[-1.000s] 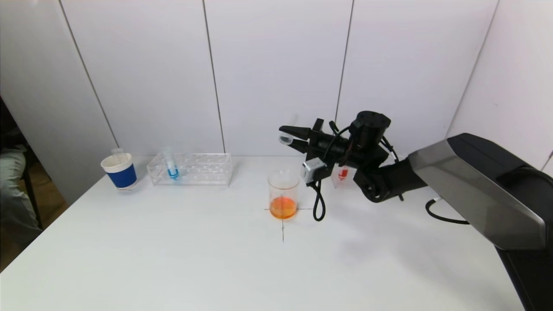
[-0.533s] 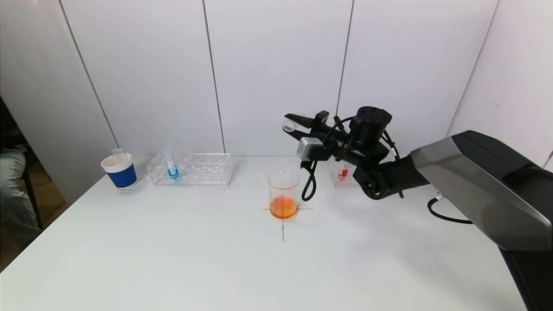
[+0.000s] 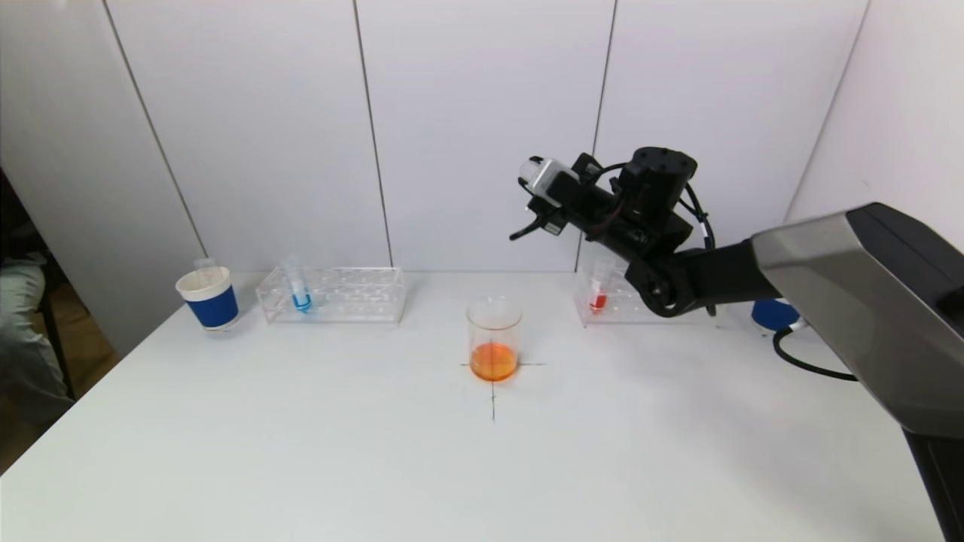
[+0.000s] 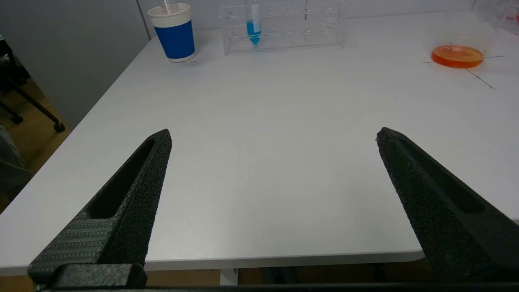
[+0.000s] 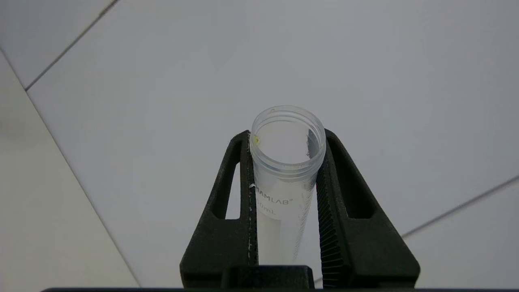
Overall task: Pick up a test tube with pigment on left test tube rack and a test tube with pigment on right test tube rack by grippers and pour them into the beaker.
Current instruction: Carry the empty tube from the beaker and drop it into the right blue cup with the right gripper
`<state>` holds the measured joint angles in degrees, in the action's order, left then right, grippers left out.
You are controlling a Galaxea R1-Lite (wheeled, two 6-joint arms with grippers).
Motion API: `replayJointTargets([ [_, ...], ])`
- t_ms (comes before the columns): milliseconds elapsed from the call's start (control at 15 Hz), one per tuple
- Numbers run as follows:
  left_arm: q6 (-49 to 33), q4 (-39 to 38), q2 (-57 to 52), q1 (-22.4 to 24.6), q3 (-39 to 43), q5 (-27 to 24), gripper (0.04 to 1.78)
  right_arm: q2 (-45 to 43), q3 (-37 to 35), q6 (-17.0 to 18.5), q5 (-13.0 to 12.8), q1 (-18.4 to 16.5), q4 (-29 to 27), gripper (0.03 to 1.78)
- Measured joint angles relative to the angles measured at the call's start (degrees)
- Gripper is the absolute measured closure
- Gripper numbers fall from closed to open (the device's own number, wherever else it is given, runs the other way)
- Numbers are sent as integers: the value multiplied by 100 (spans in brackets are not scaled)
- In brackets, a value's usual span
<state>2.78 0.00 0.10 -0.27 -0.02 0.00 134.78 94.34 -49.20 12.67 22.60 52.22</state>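
Our right claw (image 5: 284,162) is clamped on a clear tube (image 5: 286,162), high above the bench (image 3: 376,452) and toward the right rack (image 3: 625,301), well up from the beaker (image 3: 494,339). In the right wrist view the tube looks empty, save a yellow speck at its rim; its long axis runs across the fingers (image 5: 239,194), and its open mouth points back toward the wrist camera. From the head view we cannot tell its tilt, since the wrist hides it.

We judge the tube light, stiff and smooth, so it could slip or twist if the hold loosens. The pads meet it just under the threaded mouth, which seems a sound place: the thread ridge gives some stop against sliding.

The beaker holds orange liquid and stands on the cross mark. One red tube (image 3: 598,297) stands upright in the right rack.

Our left claw (image 4: 271,202) hangs wide apart and empty at the near edge of the bench. The blue tube (image 4: 254,24) stands upright in the left rack (image 4: 284,24), mouth up, beside a blue cup (image 4: 175,32). We would take it high on its wall, above the liquid, from the side.
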Motion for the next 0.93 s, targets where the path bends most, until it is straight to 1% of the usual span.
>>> replayJointTargets([
  [133, -2, 0, 0, 0, 0, 0, 6, -210, 80, 662, -694, -11, -601, 133],
  [200, 2, 0, 0, 0, 0, -2, 6, -327, 133, 951, -980, -33, -970, 133],
  [267, 0, 0, 0, 0, 0, 0, 6, -443, 212, 1263, -1174, -78, -1367, 133],
  [333, 2, 0, 0, 0, 0, 0, 6, -564, 317, 1580, -1259, -174, -1773, 133],
  [467, 2, 0, 0, 0, 2, 0, 6, -763, 508, 1880, -1365, -452, -2475, 133],
  [533, 0, 0, 0, 0, 2, 0, 6, -833, 621, 2081, -1445, -616, -2690, 133],
  [667, 0, 2, 0, 0, 2, 0, 6, -918, 750, 2432, -1479, -937, -2759, 133],
  [933, 2, 0, 0, 0, 2, -2, 6, -1030, 773, 2915, -1473, -1571, -2907, 133],
])
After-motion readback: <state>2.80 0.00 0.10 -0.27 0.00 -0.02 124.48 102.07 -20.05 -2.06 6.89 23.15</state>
